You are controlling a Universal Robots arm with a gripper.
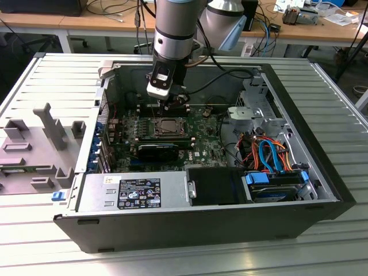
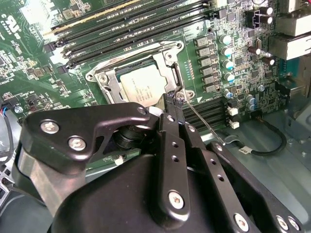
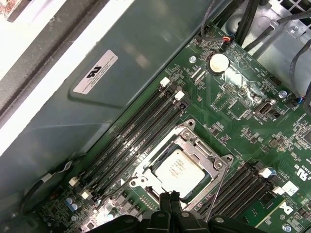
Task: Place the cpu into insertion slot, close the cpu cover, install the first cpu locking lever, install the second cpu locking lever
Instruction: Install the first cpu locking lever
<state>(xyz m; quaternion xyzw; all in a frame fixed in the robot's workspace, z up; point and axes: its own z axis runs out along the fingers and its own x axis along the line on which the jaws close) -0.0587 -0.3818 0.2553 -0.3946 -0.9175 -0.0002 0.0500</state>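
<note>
The cpu [image 2: 141, 86] [image 3: 177, 171] lies flat in the insertion slot [image 1: 156, 127] on the green board, silvery top up. The cpu cover [image 2: 174, 73] [image 3: 201, 155] is down over it, and the chip shows through its window. My gripper [image 2: 174, 101] [image 3: 170, 196] [image 1: 168, 106] is shut, its black fingertips pressed together at one corner of the socket, just above the cover's edge. A thin wire locking lever [image 2: 204, 124] [image 3: 217, 189] runs out from that corner beside the fingertips. I cannot tell whether the tips touch it.
Long black memory slots [image 2: 136, 24] [image 3: 141, 131] run beside the socket. A black card [image 1: 158, 150] lies in front of it, then the power supply [image 1: 135, 192]. Orange and blue cables [image 1: 270, 155] and a drive cage [image 1: 253, 109] fill the exterior view's right. Grey fixtures [image 1: 34, 149] stand outside the case.
</note>
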